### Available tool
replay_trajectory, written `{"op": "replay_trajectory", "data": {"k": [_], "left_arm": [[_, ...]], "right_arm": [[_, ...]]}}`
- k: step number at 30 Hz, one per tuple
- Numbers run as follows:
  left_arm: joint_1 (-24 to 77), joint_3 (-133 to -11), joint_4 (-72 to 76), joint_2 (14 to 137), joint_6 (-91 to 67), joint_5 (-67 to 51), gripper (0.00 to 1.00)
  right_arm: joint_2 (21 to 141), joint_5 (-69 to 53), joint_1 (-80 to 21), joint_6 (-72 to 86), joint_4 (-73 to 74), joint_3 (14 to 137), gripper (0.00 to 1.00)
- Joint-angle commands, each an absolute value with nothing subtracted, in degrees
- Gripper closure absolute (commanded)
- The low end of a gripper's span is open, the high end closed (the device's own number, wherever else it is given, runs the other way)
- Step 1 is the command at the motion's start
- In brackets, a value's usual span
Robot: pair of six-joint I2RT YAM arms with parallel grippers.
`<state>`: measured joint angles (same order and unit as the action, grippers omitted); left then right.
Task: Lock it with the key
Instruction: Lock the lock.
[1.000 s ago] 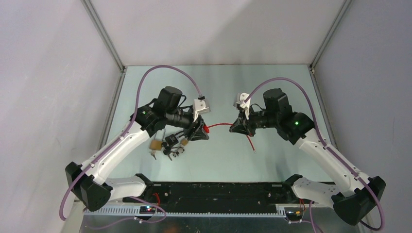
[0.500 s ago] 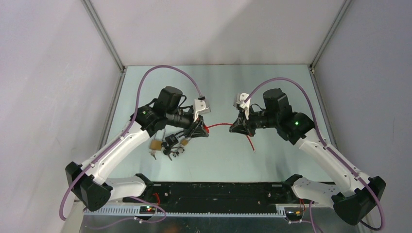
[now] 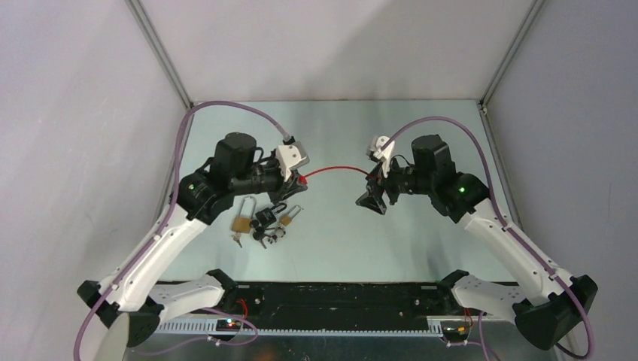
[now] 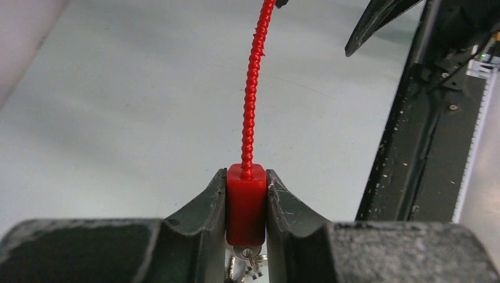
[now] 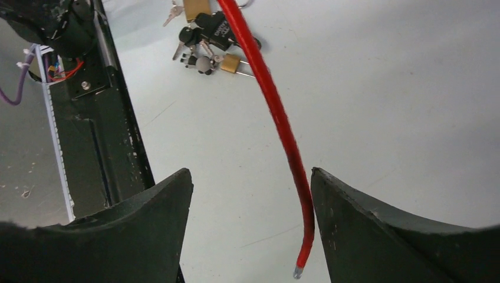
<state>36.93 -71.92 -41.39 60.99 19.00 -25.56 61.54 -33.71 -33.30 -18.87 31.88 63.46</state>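
Observation:
A red cable lock body (image 4: 246, 203) sits pinched between the fingers of my left gripper (image 4: 246, 183), which is shut on it. A silver key (image 4: 247, 254) on a ring shows just under the body. The ribbed red cable (image 4: 253, 76) runs away from it toward the right arm. From above, the cable (image 3: 335, 168) spans the gap between my left gripper (image 3: 297, 183) and my right gripper (image 3: 372, 189). The right gripper (image 5: 252, 177) is open. The cable's free end (image 5: 298, 268) hangs between its fingers, close to the right finger (image 5: 354, 203), unheld.
A cluster of brass padlocks (image 3: 241, 223) and black-headed keys (image 3: 265, 219) lies on the table below the left gripper, also seen in the right wrist view as a pile of padlocks (image 5: 215, 35). A black rail (image 3: 338, 297) runs along the near edge.
The right gripper opened and let go of the cable. The left arm drew back to the left with the lock body, pulling the cable out straighter.

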Motion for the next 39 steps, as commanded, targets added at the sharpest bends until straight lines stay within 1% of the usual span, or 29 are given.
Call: {"op": "replay_trajectory", "data": {"k": [1, 4, 6, 11, 16, 18, 26, 28, 30, 31, 32, 33, 34, 35, 38, 39], "left_arm": [[36.77, -74.0, -40.76, 58.04, 19.76, -20.6, 1.0], [36.82, -74.72, -41.84, 57.41, 20.26, -19.48, 1.0], [36.78, -75.23, -42.82, 56.94, 20.6, -18.84, 1.0], [36.82, -75.91, -43.85, 56.4, 20.86, -17.7, 1.0], [36.83, -76.05, -44.2, 55.73, 20.83, -17.98, 1.0], [36.83, -75.97, -44.38, 55.38, 20.84, -18.03, 1.0], [36.82, -75.86, -44.92, 54.56, 21.07, -20.72, 1.0], [36.84, -75.84, -44.9, 54.26, 21.18, -21.35, 1.0], [36.84, -75.85, -44.95, 54.14, 21.26, -21.29, 1.0], [36.79, -75.85, -44.99, 54.14, 21.22, -21.24, 1.0], [36.88, -75.89, -44.99, 54.19, 21.2, -21.2, 1.0], [36.85, -75.86, -45.0, 54.15, 21.12, -21.23, 1.0], [36.83, -75.86, -44.96, 54.15, 21.11, -21.44, 1.0], [36.83, -75.85, -44.9, 54.23, 20.99, -21.93, 1.0], [36.91, -76.21, -44.78, 54.74, 20.12, -24.38, 1.0], [36.91, -76.51, -44.55, 55.37, 19.51, -26.53, 1.0]], "right_arm": [[59.78, -31.46, -31.85, -17.85, 30.76, 65.5, 0.25], [59.87, -28.37, -31.52, -16.87, 29.66, 65.55, 0.28], [59.5, -28.11, -31.47, -16.27, 28.65, 65.53, 0.32], [58.79, -26.88, -31.39, -15.78, 27.67, 65.49, 0.38], [59.84, -27.07, -31.38, -15.68, 27.88, 65.48, 0.51], [60.5, -26.82, -31.38, -15.66, 27.76, 65.49, 0.54], [62.5, -25.08, -31.38, -15.09, 26.1, 65.5, 0.57], [62.84, -24.57, -31.32, -14.78, 25.73, 65.48, 0.59], [62.97, -24.66, -31.37, -14.56, 25.49, 65.48, 0.67], [63.05, -24.9, -31.38, -14.49, 25.44, 65.48, 0.76], [63.03, -25.36, -31.38, -14.32, 25.28, 65.48, 0.81], [63.02, -25.6, -31.42, -14.24, 25.16, 65.48, 0.94], [63.06, -25.96, -31.44, -14.0, 25.01, 65.48, 0.98], [63.07, -26.38, -31.46, -13.58, 24.95, 65.48, 1.0], [62.92, -29.99, -31.66, -11.8, 23.64, 65.48, 1.0], [62.75, -30.86, -31.74, -8.84, 21.4, 65.5, 1.0]]}}
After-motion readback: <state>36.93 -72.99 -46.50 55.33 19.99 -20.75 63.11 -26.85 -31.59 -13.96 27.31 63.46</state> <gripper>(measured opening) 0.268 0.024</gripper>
